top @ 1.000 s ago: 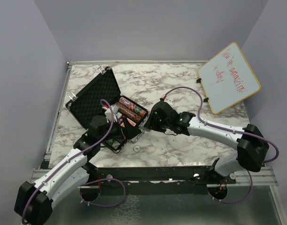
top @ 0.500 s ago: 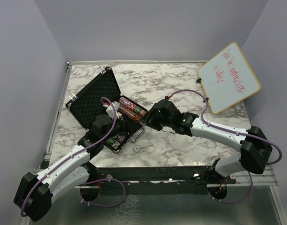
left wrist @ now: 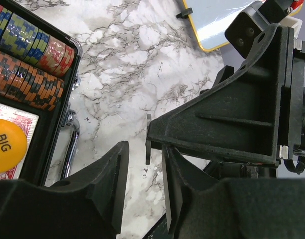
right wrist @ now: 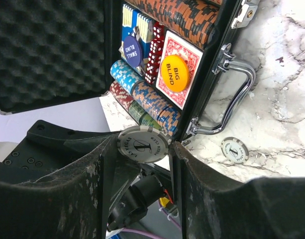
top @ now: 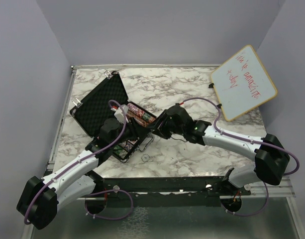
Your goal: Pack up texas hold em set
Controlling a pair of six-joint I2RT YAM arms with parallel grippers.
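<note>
We see the right gripper [right wrist: 144, 149] pinching a grey chip [right wrist: 143, 143] by its rim, in the air beside the handle [right wrist: 237, 94] side of the case [top: 100, 102]. The left gripper [left wrist: 145, 169] has its fingers partly spread around that chip, which shows edge-on with a gap on each side. The case lies open on the left half of the table [top: 202, 89], with rows of chips [right wrist: 147, 94] and dice [right wrist: 153, 55] inside. A second chip [right wrist: 235, 150] lies flat on the table near the handle

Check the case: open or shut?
Open. The case lid leans back; chips and cards lie exposed.
</note>
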